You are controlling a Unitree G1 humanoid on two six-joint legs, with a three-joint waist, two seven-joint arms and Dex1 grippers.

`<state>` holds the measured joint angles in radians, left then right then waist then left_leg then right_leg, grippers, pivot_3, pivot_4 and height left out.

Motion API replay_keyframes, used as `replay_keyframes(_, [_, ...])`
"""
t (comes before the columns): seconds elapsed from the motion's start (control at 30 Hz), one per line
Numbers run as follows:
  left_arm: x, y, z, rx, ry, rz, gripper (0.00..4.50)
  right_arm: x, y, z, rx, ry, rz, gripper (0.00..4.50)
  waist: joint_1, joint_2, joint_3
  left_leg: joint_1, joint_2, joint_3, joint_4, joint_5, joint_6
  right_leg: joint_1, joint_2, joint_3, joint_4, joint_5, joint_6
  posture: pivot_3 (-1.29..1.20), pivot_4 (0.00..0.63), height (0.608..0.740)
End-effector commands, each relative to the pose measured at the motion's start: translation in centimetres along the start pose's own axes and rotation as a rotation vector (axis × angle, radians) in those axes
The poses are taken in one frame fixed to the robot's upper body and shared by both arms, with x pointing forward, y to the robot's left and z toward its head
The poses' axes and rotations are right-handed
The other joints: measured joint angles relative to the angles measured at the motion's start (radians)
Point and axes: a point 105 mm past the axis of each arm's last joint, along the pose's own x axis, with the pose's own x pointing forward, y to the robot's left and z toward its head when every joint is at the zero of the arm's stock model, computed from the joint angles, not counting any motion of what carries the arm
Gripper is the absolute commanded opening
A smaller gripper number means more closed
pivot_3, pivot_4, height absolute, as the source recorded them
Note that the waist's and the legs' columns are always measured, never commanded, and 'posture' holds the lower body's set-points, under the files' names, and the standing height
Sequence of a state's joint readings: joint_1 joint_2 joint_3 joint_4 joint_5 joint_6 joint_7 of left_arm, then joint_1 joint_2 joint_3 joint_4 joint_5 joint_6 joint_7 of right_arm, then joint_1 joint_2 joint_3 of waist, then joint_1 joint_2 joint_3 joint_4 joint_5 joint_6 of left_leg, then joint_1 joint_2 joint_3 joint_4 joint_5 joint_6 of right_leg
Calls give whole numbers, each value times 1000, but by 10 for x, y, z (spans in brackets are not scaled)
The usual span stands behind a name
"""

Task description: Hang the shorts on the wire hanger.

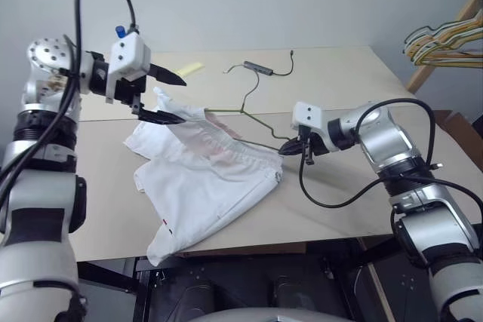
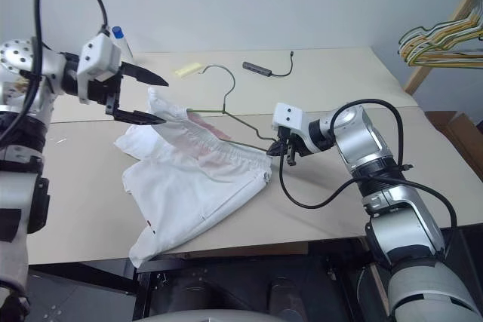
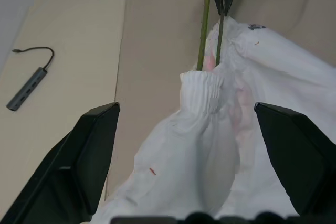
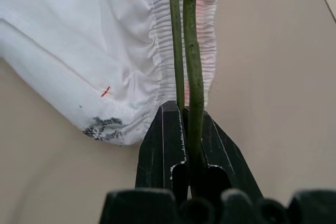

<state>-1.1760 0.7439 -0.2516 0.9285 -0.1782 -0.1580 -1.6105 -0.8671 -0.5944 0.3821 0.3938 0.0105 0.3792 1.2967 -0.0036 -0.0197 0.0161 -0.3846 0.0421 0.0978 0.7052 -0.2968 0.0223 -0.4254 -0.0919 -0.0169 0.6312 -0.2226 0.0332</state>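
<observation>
Across the table point(image 1: 339, 81), the right claw point(image 1: 290, 148) pinches the wire hanger point(image 1: 253, 115), hook pointing away; left claw point(image 1: 166, 96) spread.

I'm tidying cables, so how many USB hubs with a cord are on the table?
1. The USB hub lies at the far side of the table, beyond the wire hanger. The shorts could hide others.

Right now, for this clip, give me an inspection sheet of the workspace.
Surface: beige table, two boards with a seam.
Job's things: shorts partly threaded on the wire hanger, their waistband raised at the hanger's far end, the rest lying on the table.
Clutter: USB hub; yellow note.
Grippers: left gripper jaws open around the raised waistband; right gripper shut on the hanger's end.
Cables: hub's cord; black arm cables.
Surroundings: bunch of hangers on a wooden rack.
</observation>
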Motion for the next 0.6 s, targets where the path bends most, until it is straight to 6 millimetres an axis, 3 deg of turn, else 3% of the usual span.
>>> replay_keyframes(0.03, [2, 8, 10, 29, 11, -1, 4475, -8, -2, 18, -55, -12, -13, 0, -1, 0, 0, 0, 0, 0, 0, 0, 0, 0, 0, 0, 0, 0, 0, 48, 0, 740])
replay_keyframes(0.2, [14, 5, 2, -1, 60, -49, 4475, -6, -3, 20, -58, -7, -17, 0, -10, 0, 0, 0, 0, 0, 0, 0, 0, 0, 0, 0, 0, 0, 1, 35, 0, 740])
replay_keyframes(0.6, [22, 2, -11, -60, 96, -76, 635, -4, -1, 23, -90, -29, -29, 0, -17, 0, 0, 0, 0, -1, 0, -1, 1, 0, 0, 0, 0, 0, 1, 19, 0, 740])
